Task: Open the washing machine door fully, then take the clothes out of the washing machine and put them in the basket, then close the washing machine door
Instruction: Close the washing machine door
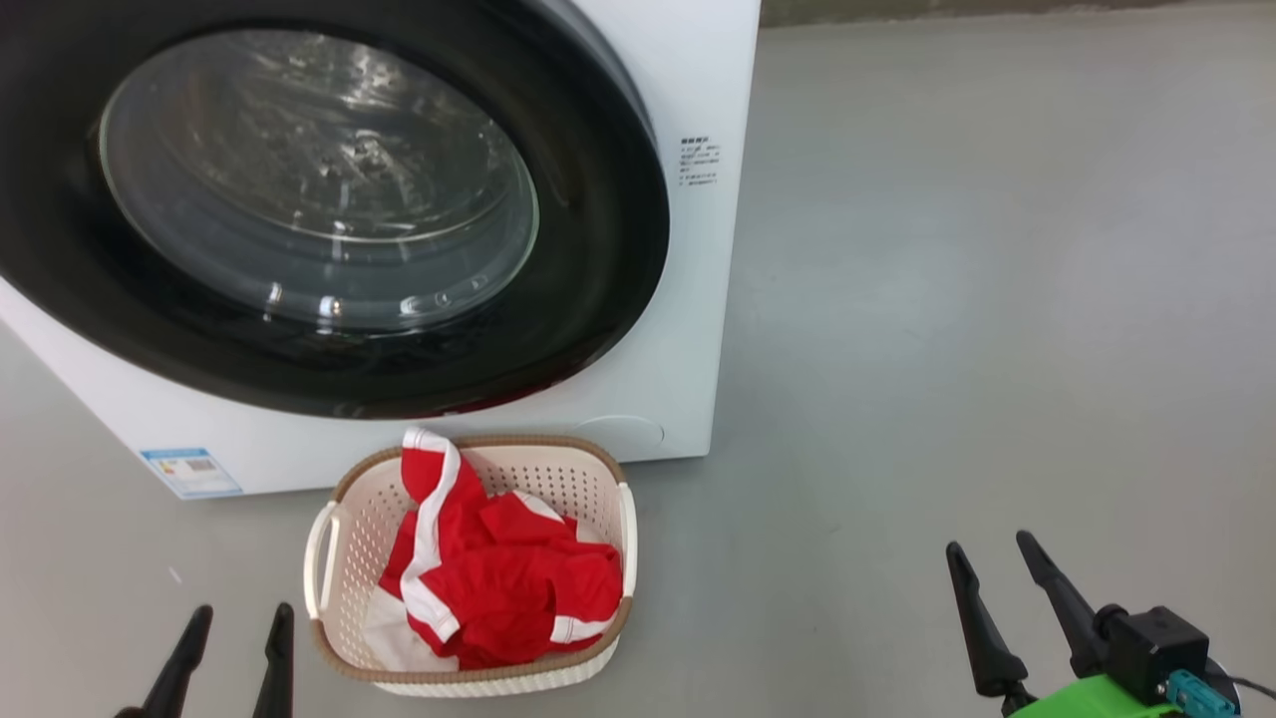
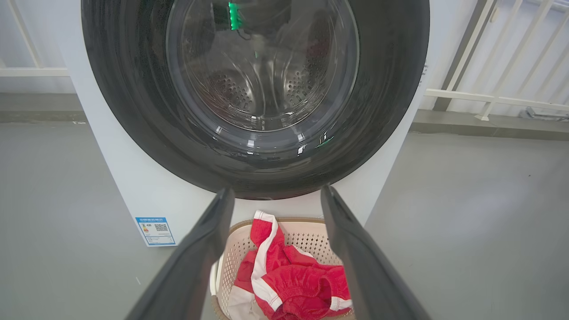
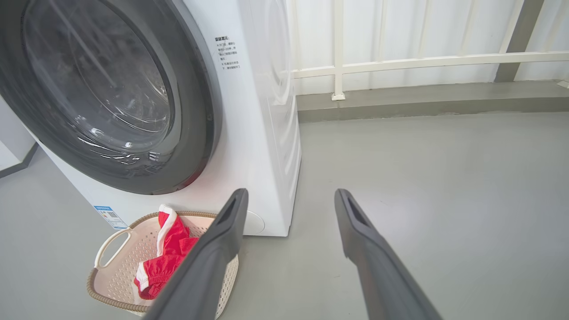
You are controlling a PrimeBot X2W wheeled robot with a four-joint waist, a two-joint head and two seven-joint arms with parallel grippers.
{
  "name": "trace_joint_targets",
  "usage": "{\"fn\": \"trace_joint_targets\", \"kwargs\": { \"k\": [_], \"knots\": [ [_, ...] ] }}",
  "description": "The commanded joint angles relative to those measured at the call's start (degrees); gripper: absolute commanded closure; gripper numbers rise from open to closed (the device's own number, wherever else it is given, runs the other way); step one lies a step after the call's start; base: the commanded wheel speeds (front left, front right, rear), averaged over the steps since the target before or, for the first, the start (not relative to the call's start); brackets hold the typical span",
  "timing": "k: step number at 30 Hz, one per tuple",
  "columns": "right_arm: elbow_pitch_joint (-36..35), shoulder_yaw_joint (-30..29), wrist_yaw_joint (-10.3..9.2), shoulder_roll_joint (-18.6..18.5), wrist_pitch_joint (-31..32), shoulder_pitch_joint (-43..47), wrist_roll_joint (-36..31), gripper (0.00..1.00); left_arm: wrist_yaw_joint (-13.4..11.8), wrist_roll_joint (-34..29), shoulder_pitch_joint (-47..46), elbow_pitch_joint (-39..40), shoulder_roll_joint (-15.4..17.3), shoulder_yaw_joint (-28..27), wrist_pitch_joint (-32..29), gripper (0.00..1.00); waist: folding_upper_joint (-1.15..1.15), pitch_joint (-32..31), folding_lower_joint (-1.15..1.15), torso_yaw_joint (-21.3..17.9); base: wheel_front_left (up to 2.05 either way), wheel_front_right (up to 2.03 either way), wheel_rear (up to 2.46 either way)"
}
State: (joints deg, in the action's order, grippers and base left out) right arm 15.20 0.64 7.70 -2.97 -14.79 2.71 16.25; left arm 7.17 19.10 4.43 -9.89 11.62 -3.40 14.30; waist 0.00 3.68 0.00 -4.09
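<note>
Grey floor (image 1: 997,299); washing machine (image 1: 698,329); basket (image 1: 590,487)

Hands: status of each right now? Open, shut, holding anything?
Left hand: open, holding nothing.
Right hand: open, holding nothing.

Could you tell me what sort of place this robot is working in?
Probably a laundry corner, perhaps a balcony or utility area: a white front-loading washing machine stands on a plain grey floor, a basket of red clothes sits before it, and a white railing runs behind.
</note>
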Motion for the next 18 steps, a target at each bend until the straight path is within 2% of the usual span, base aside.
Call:
{"fn": "trace_joint_targets", "kwargs": {
  "k": [1, 18],
  "knots": [
    [-1.3, 1.1, -0.21, -0.7, -0.2, 0.1, 0.4, 0.00, 0.3, -0.5, -0.4, 1.0, 0.6, -2.3, 0.7, 0.00, 0.00, -1.2, 0.00, -0.6, 0.00, 0.00, 0.00],
    [-1.8, 0.8, -0.21, -1.5, -0.2, 2.9, 0.9, 0.00, 0.3, -0.7, 2.2, 0.0, 0.3, -2.4, 0.7, 0.00, 0.00, -3.2, 0.00, -0.6, 0.00, 0.00, 0.00]
  ]
}}
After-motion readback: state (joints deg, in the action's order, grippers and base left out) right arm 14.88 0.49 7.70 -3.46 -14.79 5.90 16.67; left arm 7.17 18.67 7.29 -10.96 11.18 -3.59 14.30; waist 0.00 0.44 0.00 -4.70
